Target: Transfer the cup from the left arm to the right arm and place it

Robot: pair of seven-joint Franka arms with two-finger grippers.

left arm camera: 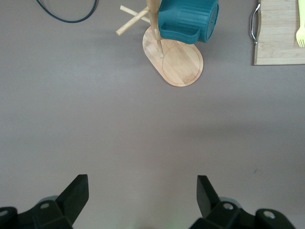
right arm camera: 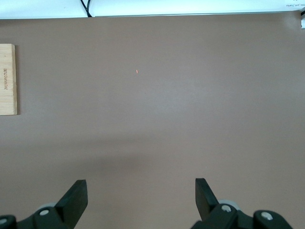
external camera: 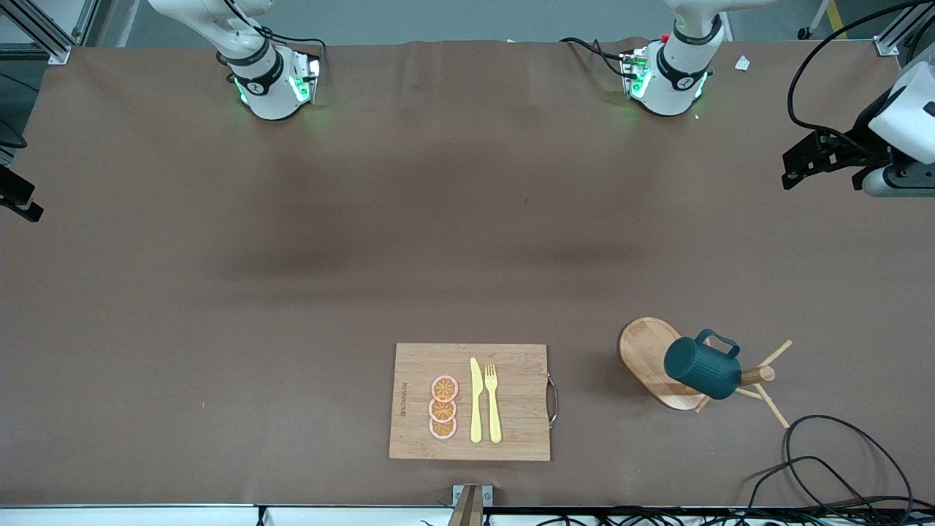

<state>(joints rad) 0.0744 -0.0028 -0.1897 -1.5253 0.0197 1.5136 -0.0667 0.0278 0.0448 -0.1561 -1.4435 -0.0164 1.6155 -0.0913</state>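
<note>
Front view is showing the dark teal cylindrical cup (external camera: pixel 703 367) hanging on the wooden peg rack (external camera: pixel 661 361) toward the left arm's bench end, ready for pickup. Left end effector (left arm camera: pixel 143 193) and right end effector (right arm camera: pixel 141 195) are waiting wide open, empty, over bare bench.

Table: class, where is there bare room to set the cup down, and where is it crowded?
Bare brown table stretches from the cutting board toward the right arm's end, and between the board and the arm bases. It is crowded at the left arm's end: the cup hangs on the peg rack, with black cables beside it.
</note>
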